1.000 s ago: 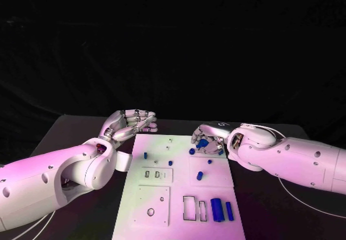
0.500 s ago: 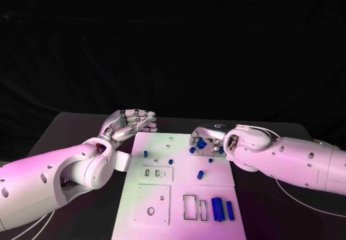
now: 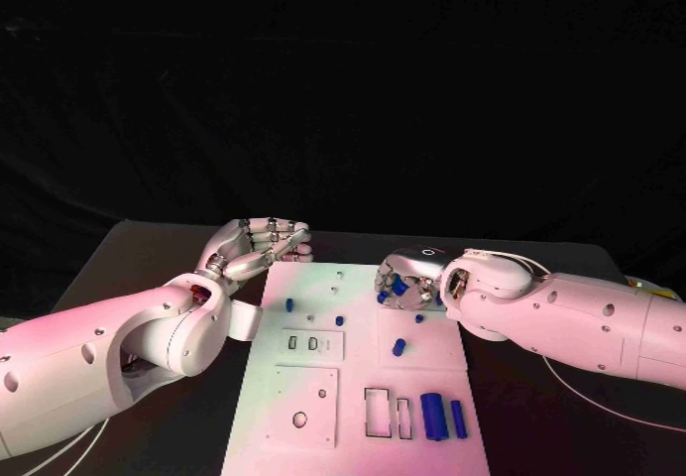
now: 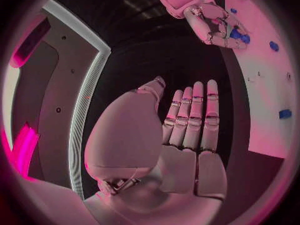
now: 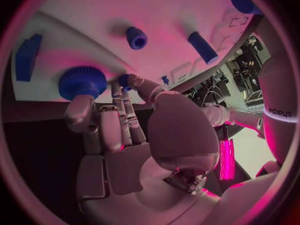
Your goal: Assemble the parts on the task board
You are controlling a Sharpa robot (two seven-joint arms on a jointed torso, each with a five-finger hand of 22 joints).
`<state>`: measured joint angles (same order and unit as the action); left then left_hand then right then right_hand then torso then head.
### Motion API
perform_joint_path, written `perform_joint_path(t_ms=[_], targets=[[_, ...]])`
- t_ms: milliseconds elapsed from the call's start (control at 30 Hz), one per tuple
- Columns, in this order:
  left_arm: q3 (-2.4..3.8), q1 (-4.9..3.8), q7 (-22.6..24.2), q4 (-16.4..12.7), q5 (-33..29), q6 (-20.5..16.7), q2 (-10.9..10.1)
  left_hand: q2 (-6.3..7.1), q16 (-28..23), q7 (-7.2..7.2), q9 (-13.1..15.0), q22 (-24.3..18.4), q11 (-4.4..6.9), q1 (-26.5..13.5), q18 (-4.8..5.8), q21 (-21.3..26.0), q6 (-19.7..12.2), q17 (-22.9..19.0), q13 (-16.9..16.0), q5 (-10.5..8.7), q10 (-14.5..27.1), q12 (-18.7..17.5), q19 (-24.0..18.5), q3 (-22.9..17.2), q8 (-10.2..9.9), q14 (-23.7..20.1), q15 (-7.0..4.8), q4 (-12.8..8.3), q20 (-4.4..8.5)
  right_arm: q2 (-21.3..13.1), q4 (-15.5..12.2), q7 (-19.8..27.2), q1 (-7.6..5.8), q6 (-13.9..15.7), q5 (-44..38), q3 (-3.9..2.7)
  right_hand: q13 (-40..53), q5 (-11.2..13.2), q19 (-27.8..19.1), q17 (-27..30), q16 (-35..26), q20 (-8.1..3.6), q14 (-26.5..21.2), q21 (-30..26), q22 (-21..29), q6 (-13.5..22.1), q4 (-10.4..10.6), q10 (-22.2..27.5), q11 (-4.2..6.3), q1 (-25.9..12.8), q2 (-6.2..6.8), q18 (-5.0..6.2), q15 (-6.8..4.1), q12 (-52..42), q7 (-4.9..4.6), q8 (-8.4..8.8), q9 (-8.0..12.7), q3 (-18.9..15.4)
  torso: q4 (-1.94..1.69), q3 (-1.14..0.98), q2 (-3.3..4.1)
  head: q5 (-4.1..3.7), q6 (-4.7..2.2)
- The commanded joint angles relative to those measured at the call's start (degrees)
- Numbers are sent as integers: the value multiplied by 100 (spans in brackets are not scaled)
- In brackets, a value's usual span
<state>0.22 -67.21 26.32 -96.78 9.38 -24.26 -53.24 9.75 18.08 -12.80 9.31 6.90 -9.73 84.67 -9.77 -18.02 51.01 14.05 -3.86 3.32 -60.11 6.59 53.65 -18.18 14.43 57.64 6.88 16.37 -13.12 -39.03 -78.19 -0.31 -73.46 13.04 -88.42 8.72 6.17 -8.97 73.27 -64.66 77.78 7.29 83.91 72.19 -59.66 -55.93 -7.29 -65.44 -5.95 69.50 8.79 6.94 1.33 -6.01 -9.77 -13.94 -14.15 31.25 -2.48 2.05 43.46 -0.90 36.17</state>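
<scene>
The white task board (image 3: 429, 347) lies between my arms. My right hand (image 3: 407, 281) hangs over its far right part, fingers curled in, thumb and a fingertip (image 5: 129, 87) pinching a small blue part (image 5: 125, 79). A round knurled blue knob (image 5: 83, 82) stands on the board right beside those fingers. My left hand (image 3: 258, 243) hovers at the board's far left corner with straight fingers (image 4: 194, 115) and nothing in it. Loose blue pegs (image 3: 399, 346) (image 3: 339, 320) (image 3: 288, 304) lie mid-board. In the left wrist view my right hand (image 4: 215, 20) shows blue between its fingers.
Two long blue blocks (image 3: 430, 416) (image 3: 456, 418) sit at the board's near right beside empty rectangular slots (image 3: 375, 412). A small plate with two slots (image 3: 307, 344) and a plate with round holes (image 3: 303, 407) lie on the left half. Black table (image 3: 557, 426) surrounds the board.
My right arm has edged a little to the left over the board, the hand staying curled over the blue parts. The left hand has not moved.
</scene>
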Motion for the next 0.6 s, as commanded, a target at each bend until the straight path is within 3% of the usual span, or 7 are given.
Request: perform_joint_path(t_ms=[33,300,600], targets=[[6,-10,8,-14,24,131,13,16,-1,-33,-7,-6,-16,-52,-72,-11,-7,9,9,-31,39,-20,36,25,-29,36,22,-1,-4,19,24,-72,25,-66,-96,13,5,123,56,-20,60,-20,174,79,-86,-90,8,-93,27,27,-116,-104,-31,-62,22,-58,-33,111,4,1,18,9,6],[6,-11,-8,-16,23,155,11,8,-3,-36,-8,-8,-18,-61,-72,-9,-9,14,8,-31,41,-27,36,27,-32,35,23,2,-5,22,28,-88,34,195,-96,13,54,318,238,-24,118,-86,169,351,-512,-304,37,-330,132,117,-302,-173,-111,-196,129,-220,-166,315,7,6,31,-2,0],[6,-12,-33,11,9,176,0,6,-4,-37,-8,-8,-19,-63,-72,-9,-10,15,8,-31,42,-30,36,28,-33,35,24,2,-6,-83,-162,-119,33,806,-35,7,90,334,357,6,128,-133,164,503,-754,-405,72,-440,192,93,-329,-215,-163,-252,201,-344,-282,331,-4,15,34,5,-43]])
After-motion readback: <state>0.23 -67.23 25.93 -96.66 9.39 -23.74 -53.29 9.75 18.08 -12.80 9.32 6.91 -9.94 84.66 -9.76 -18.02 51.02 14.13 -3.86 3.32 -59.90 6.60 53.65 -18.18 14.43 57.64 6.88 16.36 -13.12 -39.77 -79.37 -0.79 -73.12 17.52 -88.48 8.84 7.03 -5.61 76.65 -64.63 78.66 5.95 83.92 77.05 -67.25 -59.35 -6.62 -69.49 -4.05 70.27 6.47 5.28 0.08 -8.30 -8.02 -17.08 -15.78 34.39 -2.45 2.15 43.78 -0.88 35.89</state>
